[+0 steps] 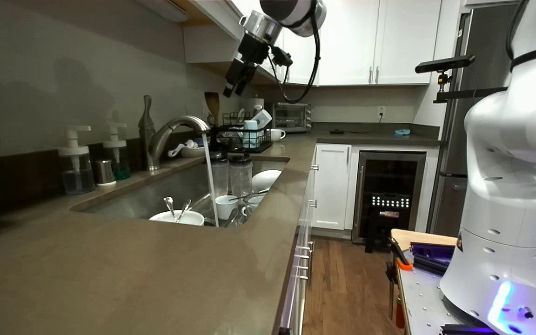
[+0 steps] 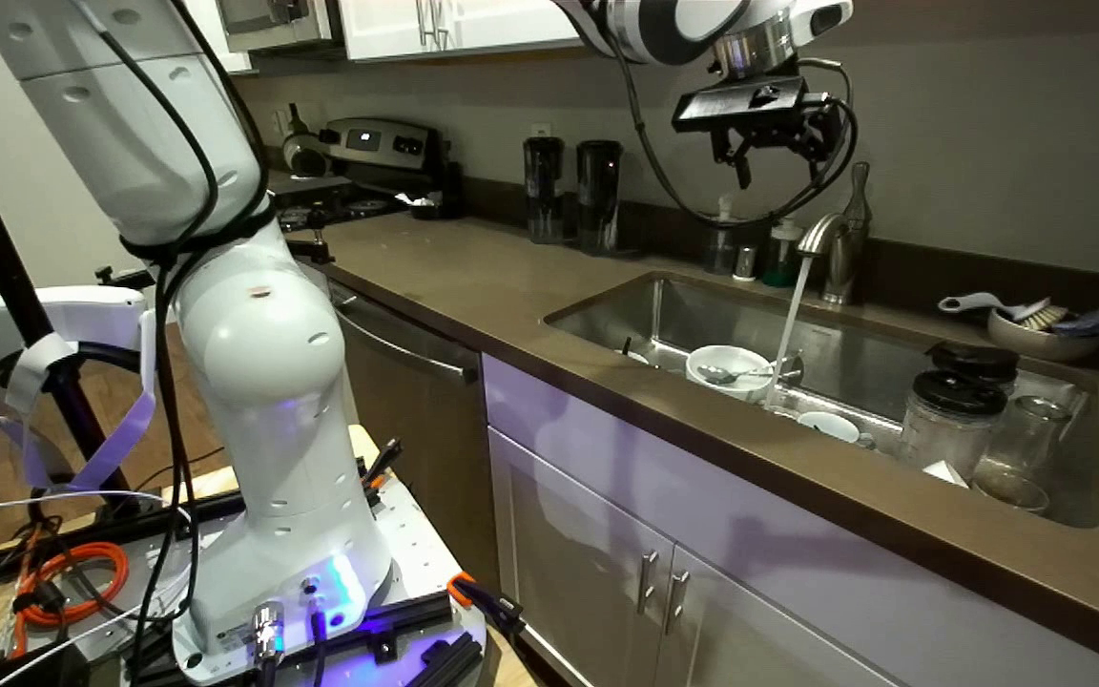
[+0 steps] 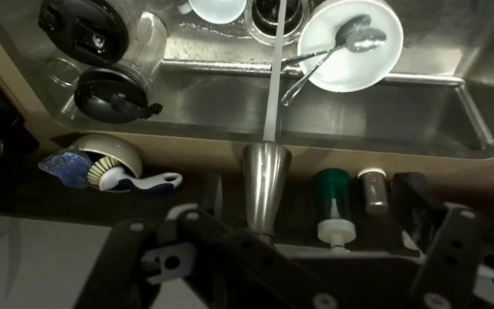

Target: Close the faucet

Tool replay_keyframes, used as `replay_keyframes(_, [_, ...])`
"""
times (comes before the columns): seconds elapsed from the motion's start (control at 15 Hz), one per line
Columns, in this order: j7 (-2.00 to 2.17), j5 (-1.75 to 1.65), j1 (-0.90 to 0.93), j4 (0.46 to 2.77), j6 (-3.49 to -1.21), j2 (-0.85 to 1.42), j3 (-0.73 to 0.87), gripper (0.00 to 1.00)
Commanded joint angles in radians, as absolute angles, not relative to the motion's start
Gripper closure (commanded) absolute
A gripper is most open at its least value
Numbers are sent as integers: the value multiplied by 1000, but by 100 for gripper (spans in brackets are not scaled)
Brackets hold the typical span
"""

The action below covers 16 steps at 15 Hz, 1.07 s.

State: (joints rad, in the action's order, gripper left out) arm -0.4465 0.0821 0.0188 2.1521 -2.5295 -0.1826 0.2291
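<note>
One stream of water point(image 1: 211, 181) ran from the faucet point(image 1: 157, 145) into the sink point(image 2: 702, 315), so the closing was not yet done. The faucet stood at the back edge of the sink, its spout point(image 3: 266, 180) arching out over it. Behind the spout rose what was most likely the handle point(image 1: 146, 118), a slender upright piece.

The jaws hung higher than the spout, spread wide, with nothing held; in the wrist view the spout showed in the gap between them, but in both exterior views they were apart from it.

The step in hand looked like lining up on the handle. Doing it well probably called for meeting the handle near its upper end, where leverage would be best. The handle could not be made out in the wrist view, so the approach was better judged from outside. Which way it turned off could not be told; a gentle first nudge, checked against the stream, seemed wiser than a hard shove. One jaw's side might have pushed better than a pinch on smooth, tapering metal. The green soap dispenser point(image 3: 335, 201) stood near the faucet on the surface point(image 1: 110, 270) and could easily be knocked, so coming down away from it seemed safest.
</note>
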Motion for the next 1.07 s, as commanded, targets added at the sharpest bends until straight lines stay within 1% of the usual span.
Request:
replay_keyframes(0.0, [-473, 177, 12, 2022, -2565, -61, 208, 0])
replay_keyframes(0.33, [-479, 248, -21, 1956, -2647, 12, 168, 0])
replay_keyframes(0.4, [-443, 205, -25, 1988, -2619, -16, 159, 0])
replay_keyframes(1.0, [-448, 218, -38, 1989, -2636, -7, 143, 0])
